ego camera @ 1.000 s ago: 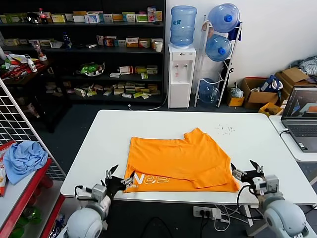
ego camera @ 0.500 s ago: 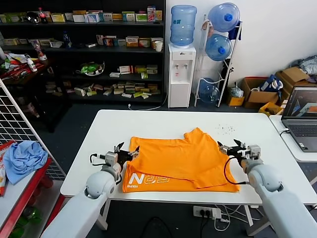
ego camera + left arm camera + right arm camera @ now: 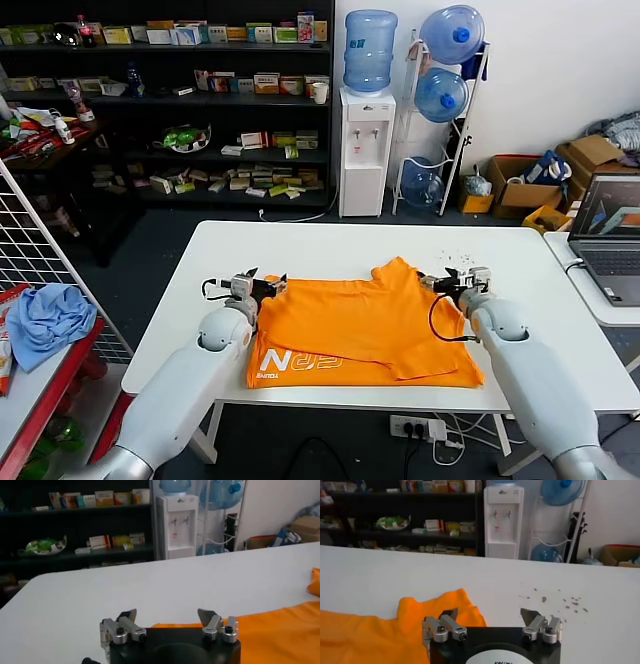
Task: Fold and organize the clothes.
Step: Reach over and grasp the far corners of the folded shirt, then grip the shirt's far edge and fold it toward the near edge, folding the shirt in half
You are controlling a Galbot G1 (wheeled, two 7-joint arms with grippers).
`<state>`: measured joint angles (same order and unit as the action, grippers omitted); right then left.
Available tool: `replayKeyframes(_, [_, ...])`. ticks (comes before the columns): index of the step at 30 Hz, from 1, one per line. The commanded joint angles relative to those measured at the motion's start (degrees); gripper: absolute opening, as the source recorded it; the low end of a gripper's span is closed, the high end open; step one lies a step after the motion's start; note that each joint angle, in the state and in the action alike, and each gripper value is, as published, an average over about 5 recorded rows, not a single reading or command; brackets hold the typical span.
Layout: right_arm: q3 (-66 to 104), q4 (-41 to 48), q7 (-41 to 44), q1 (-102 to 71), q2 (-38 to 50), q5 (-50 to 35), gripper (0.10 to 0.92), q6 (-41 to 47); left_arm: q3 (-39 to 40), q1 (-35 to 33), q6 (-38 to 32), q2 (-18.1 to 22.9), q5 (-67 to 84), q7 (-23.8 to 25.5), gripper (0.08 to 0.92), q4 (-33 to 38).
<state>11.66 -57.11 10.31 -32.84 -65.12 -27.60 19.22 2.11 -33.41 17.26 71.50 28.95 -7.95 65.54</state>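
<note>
White table [image 3: 330, 245] before stocked shelves; orange T-shirt [image 3: 365, 325] lies part-folded at its middle.
Both arms have advanced to the shirt's far edge; left gripper [image 3: 263, 286] and right gripper [image 3: 447, 282] gape wide, empty, poised for the next fold.

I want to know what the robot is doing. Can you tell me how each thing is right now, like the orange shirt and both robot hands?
Orange T-shirt: partly folded, lying flat on the white table, white lettering showing at the near edge.
Left gripper: open, at the shirt's far left corner, holding nothing.
Right gripper: open, at the shirt's far right edge, holding nothing.
Light blue cloth: crumpled, on the red rack off to the left.
Laptop: lid open.
</note>
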Motion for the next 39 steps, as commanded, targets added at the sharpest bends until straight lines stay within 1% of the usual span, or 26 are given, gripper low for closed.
replayKeyframes(1, [-1.27, 12.29, 4.46, 5.02, -5.24, 4.76, 0.810, -2.80, 1.20, 4.92, -0.39, 4.15, -1.19, 0.55, 0.823, -11.89])
replayKeyframes(4, [-1.38, 12.07, 4.39, 4.61, -5.46, 5.02, 0.749, -3.09, 1.14, 4.29, -0.29, 3.88, -1.04, 0.49, 0.823, -11.21])
replayKeyframes(6, [-1.53, 11.76, 4.22, 4.44, -5.46, 5.01, 0.688, -3.16, 1.42, 3.74, -0.20, 3.27, -0.73, 0.45, 0.822, -9.95])
replayKeyframes(9, [-1.63, 11.67, 3.95, 4.52, -5.51, 4.99, 0.601, -3.05, 1.61, 3.14, 0.24, 2.66, 0.00, 0.35, 0.785, -8.69])
replayKeyframes(19, [-1.76, 9.36, 2.66, 3.90, -5.71, 4.95, 0.333, -3.06, 1.28, 0.81, 0.64, 1.42, 1.48, 0.47, 0.499, -5.34])
replayKeyframes(23, [-1.67, 5.92, 0.80, 2.68, -5.11, 3.35, 0.212, -4.32, 0.97, -0.30, -1.57, 0.74, 0.92, 0.43, 0.386, -3.55])
replayKeyframes(26, [-1.68, 2.00, -1.04, 1.15, -4.03, 1.65, 0.144, -5.72, 0.93, -1.52, -4.38, -0.37, -0.88, 0.58, 0.300, -1.24])
replayKeyframes(29, [-1.59, -2.84, -2.83, -0.97, -2.20, 0.20, 0.125, -6.19, 0.36, -3.04, -6.08, -1.76, -1.78, 0.56, 0.213, 1.75])
replayKeyframes(32, [-1.18, -9.00, -4.70, -3.73, -0.08, -1.06, 0.125, -5.37, -0.40, -5.34, -6.41, -3.44, -1.73, 0.20, 0.139, 6.34])
replayKeyframes(35, [-0.37, -16.11, -6.92, -8.07, 2.62, -2.02, 0.125, -4.26, -1.06, -8.42, -6.31, -5.50, -1.50, -0.33, 0.094, 12.38])
replayKeyframes(39, [1.03, -25.13, -9.47, -15.03, 6.72, -2.28, 0.125, -2.88, -2.27, -12.87, -5.56, -8.35, -0.67, -1.14, 0.095, 20.04])
